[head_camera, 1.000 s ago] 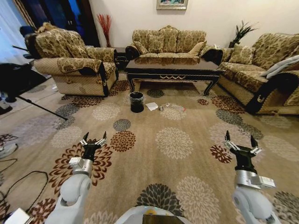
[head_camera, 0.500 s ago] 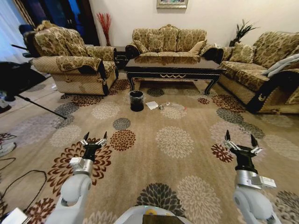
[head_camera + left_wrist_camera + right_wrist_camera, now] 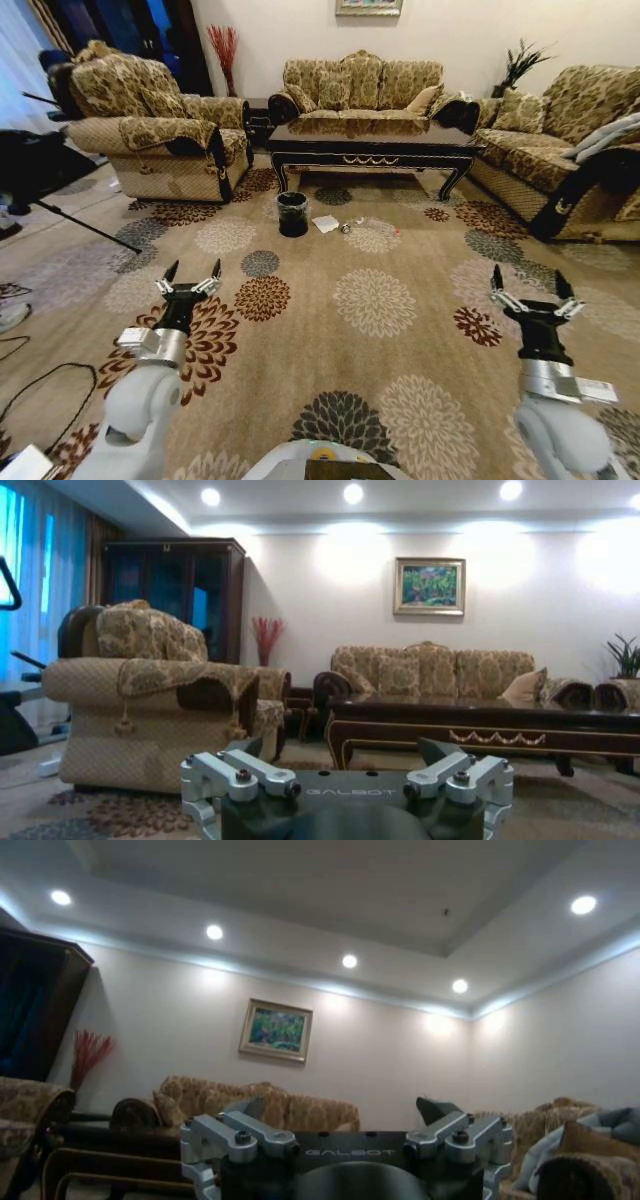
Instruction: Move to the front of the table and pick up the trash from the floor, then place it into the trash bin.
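The dark glossy table (image 3: 370, 148) stands across the room in front of the sofa, and its gold-trimmed front edge also shows in the left wrist view as the table (image 3: 480, 731). On the patterned floor (image 3: 375, 300) before it stands the black trash bin (image 3: 292, 215). The trash lies just right of the bin: a white paper (image 3: 325, 225), a tiny dark object (image 3: 345, 229) and a clear bottle (image 3: 381, 228). My left gripper (image 3: 193, 268) (image 3: 340, 746) and right gripper (image 3: 527, 278) (image 3: 340, 1104) hover open and empty over the near carpet, far from the trash.
An armchair (image 3: 150, 140) stands left of the table, a sofa (image 3: 362, 90) behind it and another sofa (image 3: 560, 150) on the right. A tripod leg (image 3: 85, 228) and cables (image 3: 40, 385) cross the floor at the left. Open carpet lies between me and the bin.
Both grippers have risen a little in the head view, the left also drifting left and the right drifting right. The room has shifted only slightly with the camera. The trash and bin lie as before.
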